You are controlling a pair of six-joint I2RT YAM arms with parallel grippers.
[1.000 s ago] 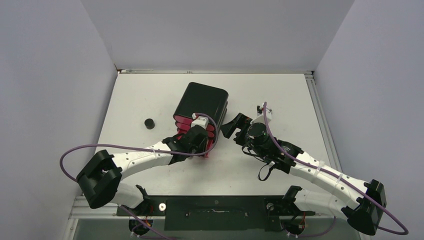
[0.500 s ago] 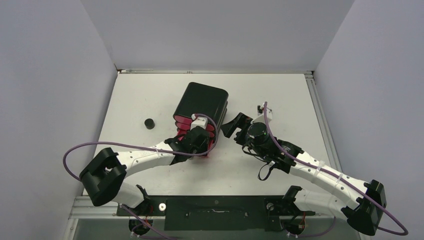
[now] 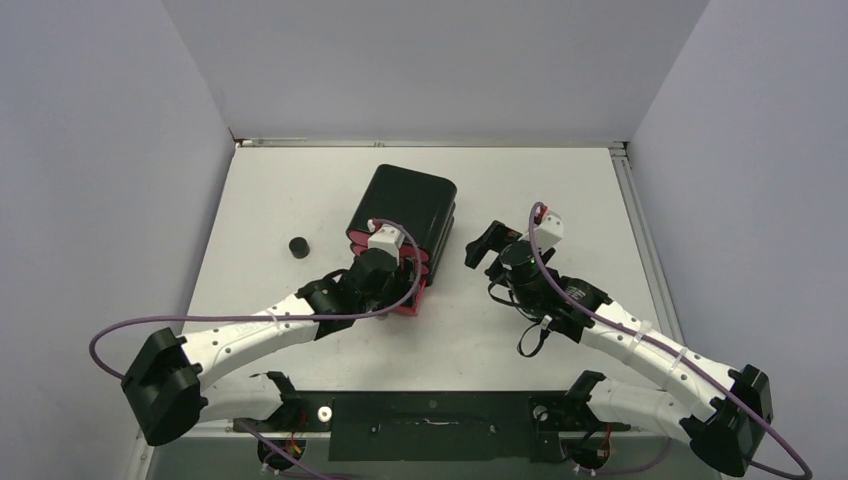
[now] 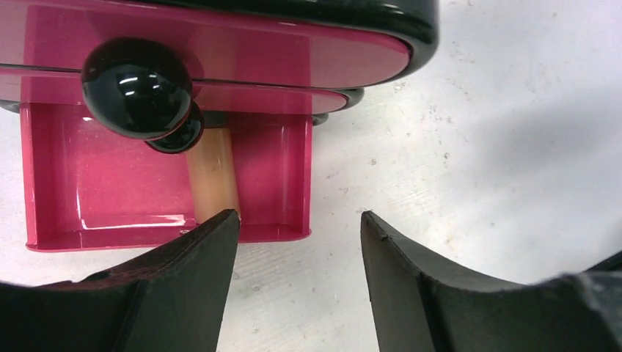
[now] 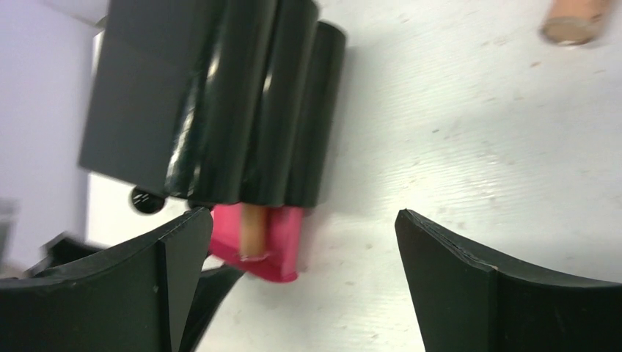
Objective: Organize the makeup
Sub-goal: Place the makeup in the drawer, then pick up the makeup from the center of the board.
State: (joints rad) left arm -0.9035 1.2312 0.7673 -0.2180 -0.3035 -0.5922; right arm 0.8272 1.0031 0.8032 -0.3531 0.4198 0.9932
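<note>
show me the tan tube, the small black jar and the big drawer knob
tan tube [image 4: 213,180], left wrist view, middle of its bare body
small black jar [image 3: 298,246], top external view, its top
drawer knob [image 4: 137,86], left wrist view, its glossy front

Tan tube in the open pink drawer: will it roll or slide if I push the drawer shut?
It may roll sideways: the tan tube looks round and smooth, lying loose on the glossy floor of the pink drawer, though the walls should contain it. It looks rigid and small, so probably light. Its far end hides under the upper drawers.
</note>
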